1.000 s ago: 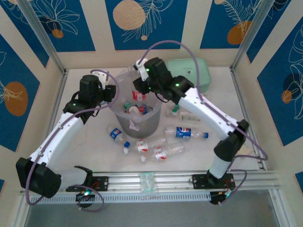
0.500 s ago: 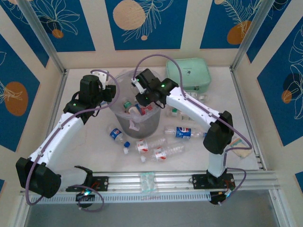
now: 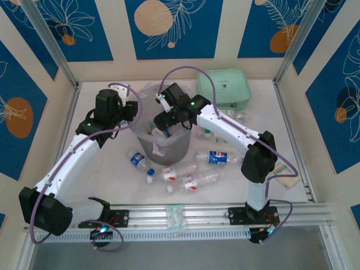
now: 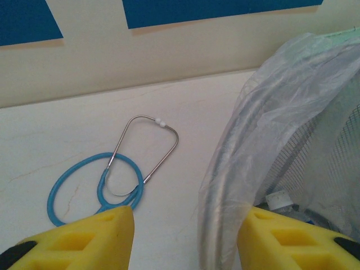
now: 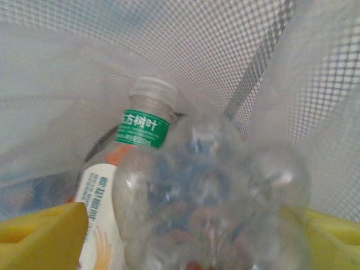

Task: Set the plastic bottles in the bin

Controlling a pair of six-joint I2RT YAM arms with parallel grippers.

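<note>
Hidden: the bottles inside the bin (image 3: 171, 149) are largely covered by the right gripper (image 3: 164, 125) in the top view, so their number cannot be told.
Cut off: the clear bottle (image 5: 214, 208) is cropped at the bottom edge of the right wrist view; neither its label nor its cap is seen.
Behind it: a green-label bottle (image 5: 143, 126) is seen against the bin's mesh wall.
Right jaws: spread wide, with the clear bottle between them; contact cannot be told.
Left gripper (image 3: 132, 109): held at the bin's 9 o'clock rim, jaws apart. The bag-lined rim lies between them, with bare table showing beside it.
Table: loose bottles, among them a blue-label bottle (image 3: 218, 158), are scattered from 4 to 7 o'clock of the bin.
Change: about a second ago a red-label bottle was gripped above the bin; the right gripper is now lowered inside it with its jaws parted. The left arm is unmoved.
</note>
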